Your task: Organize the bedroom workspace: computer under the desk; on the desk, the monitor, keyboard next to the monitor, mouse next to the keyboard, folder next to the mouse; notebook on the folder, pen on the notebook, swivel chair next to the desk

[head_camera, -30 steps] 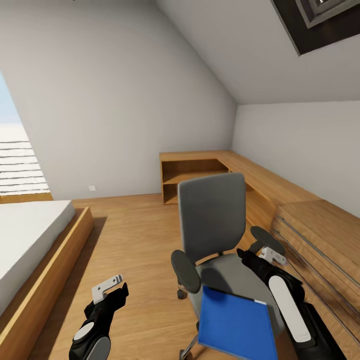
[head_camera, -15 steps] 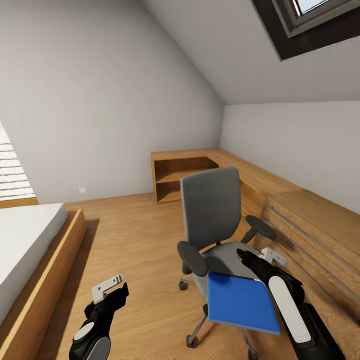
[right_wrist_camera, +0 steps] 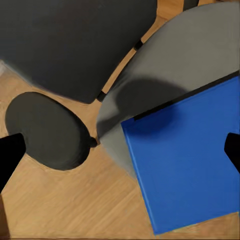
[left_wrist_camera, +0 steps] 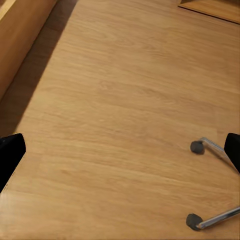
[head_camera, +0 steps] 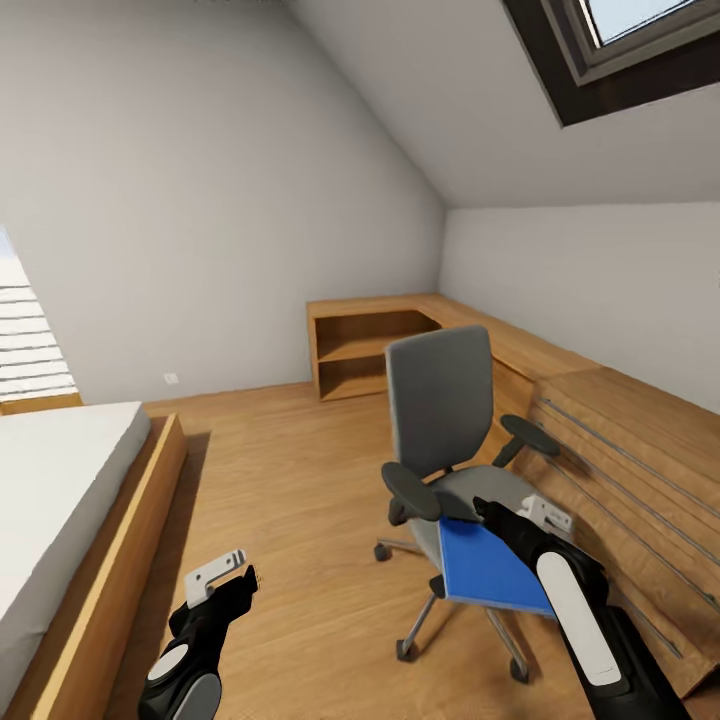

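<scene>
wood floor (head_camera: 290, 480) under the swivel chair (head_camera: 445, 420) — folder (head_camera: 490, 568) overhanging its seat, both hands seemingly spread.

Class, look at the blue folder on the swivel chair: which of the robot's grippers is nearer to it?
The right. The right gripper sits just above the folder at the seat's edge, while the left gripper hangs over bare floor, well off to the chair's side.

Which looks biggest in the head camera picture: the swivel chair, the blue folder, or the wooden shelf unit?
1. Swivel chair
2. Shelf unit, though it is farther away, so unsure
3. Blue folder, the smallest
</scene>
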Robot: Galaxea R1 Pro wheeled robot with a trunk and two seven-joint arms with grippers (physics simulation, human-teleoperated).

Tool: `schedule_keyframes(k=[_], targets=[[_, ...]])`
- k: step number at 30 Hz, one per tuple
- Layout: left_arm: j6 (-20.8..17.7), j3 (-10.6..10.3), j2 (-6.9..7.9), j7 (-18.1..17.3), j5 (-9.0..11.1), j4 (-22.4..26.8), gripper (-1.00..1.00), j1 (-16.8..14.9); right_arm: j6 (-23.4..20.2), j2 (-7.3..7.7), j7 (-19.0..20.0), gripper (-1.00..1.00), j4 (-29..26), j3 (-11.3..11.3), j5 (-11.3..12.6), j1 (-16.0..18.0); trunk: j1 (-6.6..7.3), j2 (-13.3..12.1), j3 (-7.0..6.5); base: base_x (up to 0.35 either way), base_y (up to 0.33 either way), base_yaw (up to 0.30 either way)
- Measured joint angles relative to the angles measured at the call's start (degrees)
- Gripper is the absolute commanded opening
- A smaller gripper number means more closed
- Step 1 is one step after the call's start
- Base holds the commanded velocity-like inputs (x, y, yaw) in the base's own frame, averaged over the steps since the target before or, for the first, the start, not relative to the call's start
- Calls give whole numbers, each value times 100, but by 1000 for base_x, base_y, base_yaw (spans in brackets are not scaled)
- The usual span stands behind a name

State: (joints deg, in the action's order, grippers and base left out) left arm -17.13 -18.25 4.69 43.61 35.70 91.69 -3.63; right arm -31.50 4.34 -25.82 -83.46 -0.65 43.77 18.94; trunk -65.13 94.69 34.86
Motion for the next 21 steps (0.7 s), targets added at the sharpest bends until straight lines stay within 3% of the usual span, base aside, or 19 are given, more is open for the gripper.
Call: schedule_keyframes(k=[9, 16, 21], targets=[[3, -3, -1, 9, 2, -2, 100, 0, 11, 11, -3, 100, 12, 63, -2, 0, 2, 0, 0, -22, 52, -193], [8, -2, -7, 15, -1, 1, 100, 0, 14, 2, 18, 100, 152, 563, 37, 0, 2, 0, 0, -3, 6, -282], [10, -1, -14, 16, 0, 5, 100, 0, 18, 1, 39, 100, 318, 841, 303, 0, 2, 0, 0, -1, 1, -294]])
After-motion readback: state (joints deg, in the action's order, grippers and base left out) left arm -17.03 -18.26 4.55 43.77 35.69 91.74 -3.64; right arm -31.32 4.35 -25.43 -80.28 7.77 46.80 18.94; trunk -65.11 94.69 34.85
